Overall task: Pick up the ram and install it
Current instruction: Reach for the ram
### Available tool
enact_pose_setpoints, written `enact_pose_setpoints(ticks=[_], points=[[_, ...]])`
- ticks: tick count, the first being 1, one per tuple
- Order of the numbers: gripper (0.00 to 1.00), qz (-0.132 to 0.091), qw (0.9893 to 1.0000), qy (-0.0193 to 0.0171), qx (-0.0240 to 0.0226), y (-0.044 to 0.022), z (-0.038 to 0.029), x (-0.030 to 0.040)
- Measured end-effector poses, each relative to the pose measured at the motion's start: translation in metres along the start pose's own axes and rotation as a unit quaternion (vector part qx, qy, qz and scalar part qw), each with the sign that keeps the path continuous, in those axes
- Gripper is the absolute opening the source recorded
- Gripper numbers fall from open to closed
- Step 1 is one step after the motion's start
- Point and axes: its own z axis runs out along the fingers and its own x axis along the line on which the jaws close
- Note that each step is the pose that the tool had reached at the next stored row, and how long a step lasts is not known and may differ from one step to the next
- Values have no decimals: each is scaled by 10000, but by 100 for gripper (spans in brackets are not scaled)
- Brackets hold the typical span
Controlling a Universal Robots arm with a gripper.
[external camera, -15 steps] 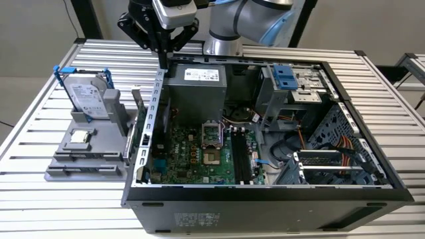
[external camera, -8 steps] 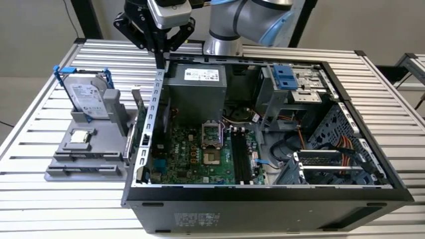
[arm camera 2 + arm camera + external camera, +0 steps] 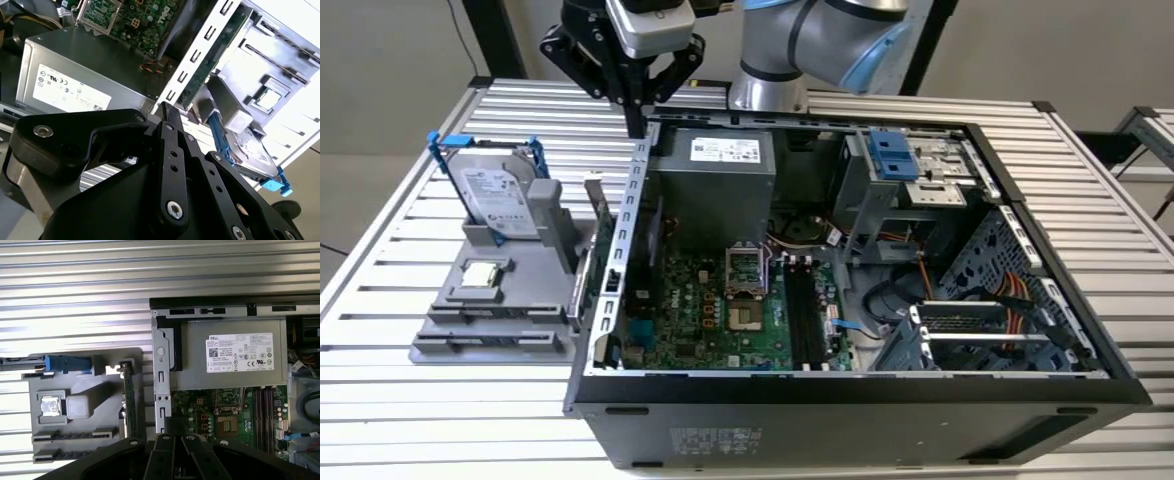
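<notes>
The ram (image 3: 595,212) is the thin sticks in the two long holders at the front of the grey fixture (image 3: 467,310). It also appears in the first wrist view as the ram (image 3: 129,400) and in the second wrist view as the ram (image 3: 212,62). My gripper (image 3: 638,128) hangs above the case's rear corner, higher than the ram and toward the exterior view's right. Its black fingers (image 3: 167,117) are pressed together with nothing between them. In the first wrist view the gripper (image 3: 172,436) sits over the case wall beside the green expansion card.
The open computer case (image 3: 1014,230) holds a motherboard (image 3: 707,300) with long black slots (image 3: 807,315) and a grey power supply (image 3: 714,170). On the fixture stand a silver hard drive with blue rails (image 3: 494,190) and a small square chip (image 3: 480,273). The table is slatted metal (image 3: 400,400).
</notes>
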Motion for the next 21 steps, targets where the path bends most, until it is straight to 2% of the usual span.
enact_pose_setpoints(ticks=[21], points=[[0,0,10000,0,0,-10,-2,148]])
